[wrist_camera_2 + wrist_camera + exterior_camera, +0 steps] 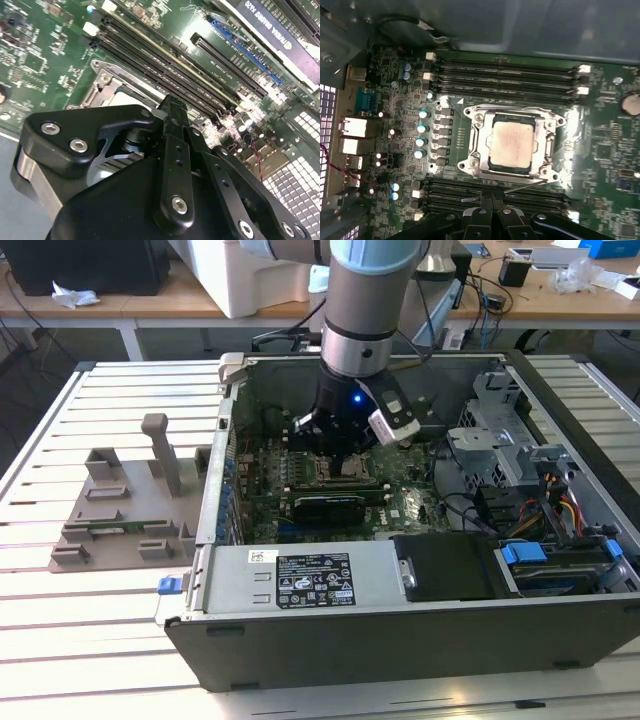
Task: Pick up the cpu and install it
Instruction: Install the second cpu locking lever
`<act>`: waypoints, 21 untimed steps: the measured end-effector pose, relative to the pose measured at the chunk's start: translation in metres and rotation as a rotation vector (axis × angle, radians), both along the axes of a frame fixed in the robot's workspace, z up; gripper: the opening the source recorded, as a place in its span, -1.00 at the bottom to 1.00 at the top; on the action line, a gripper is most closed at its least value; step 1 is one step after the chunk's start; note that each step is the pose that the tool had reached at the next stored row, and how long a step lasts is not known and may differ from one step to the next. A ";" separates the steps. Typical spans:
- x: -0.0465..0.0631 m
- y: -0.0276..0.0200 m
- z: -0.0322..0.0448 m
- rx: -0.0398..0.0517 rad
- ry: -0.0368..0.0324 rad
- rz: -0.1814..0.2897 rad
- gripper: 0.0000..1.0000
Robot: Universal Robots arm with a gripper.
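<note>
Silvery cpu (513, 145) flat in socket frame (512, 146), metal face up

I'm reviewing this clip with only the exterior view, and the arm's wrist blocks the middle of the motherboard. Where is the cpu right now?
Observer: In the first wrist view, the cpu lies flat inside the socket frame, silvery top up.
Operator: Is the gripper on it?
Observer: No. In that view the gripper is apart from the chip, over the memory slots beside the socket.
Operator: Is anything covering the chip?
Observer: Nothing. Its whole top is bare, with the metal frame running around its edges.
</note>
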State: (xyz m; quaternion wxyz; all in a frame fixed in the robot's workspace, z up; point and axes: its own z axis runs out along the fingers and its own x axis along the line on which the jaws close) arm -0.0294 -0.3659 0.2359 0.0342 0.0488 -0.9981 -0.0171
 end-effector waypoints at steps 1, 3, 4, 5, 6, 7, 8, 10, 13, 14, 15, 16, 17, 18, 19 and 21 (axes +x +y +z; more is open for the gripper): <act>-0.001 -0.0002 -0.0017 0.0001 0.0000 0.001 -0.79; -0.004 -0.0007 -0.0068 0.0001 0.0000 0.007 -0.79; -0.005 -0.0008 -0.0091 0.0001 0.0000 0.011 -0.79; -0.006 -0.0010 -0.0105 0.0001 0.0000 0.014 -0.79; -0.007 -0.0014 -0.0127 0.0002 0.0000 0.018 -0.79; -0.009 -0.0016 -0.0154 0.0004 -0.0001 0.024 -0.79; -0.012 -0.0018 -0.0189 0.0030 0.0000 0.034 -0.79; -0.015 -0.0019 -0.0223 0.0119 0.0000 0.054 -0.79; -0.023 -0.0018 -0.0242 0.0252 -0.0004 0.074 -0.79; -0.027 -0.0017 -0.0249 0.0272 -0.0007 0.076 -0.79; -0.029 -0.0017 -0.0253 0.0273 -0.0005 0.077 -0.79; -0.032 -0.0018 -0.0264 0.0275 -0.0004 0.078 -0.79; -0.032 -0.0016 -0.0270 0.0278 -0.0004 0.078 -0.79; -0.032 -0.0014 -0.0275 0.0281 -0.0004 0.078 -0.79; -0.032 -0.0008 -0.0279 0.0285 -0.0003 0.079 -0.79; -0.032 0.0015 -0.0291 0.0301 -0.0005 0.079 -0.79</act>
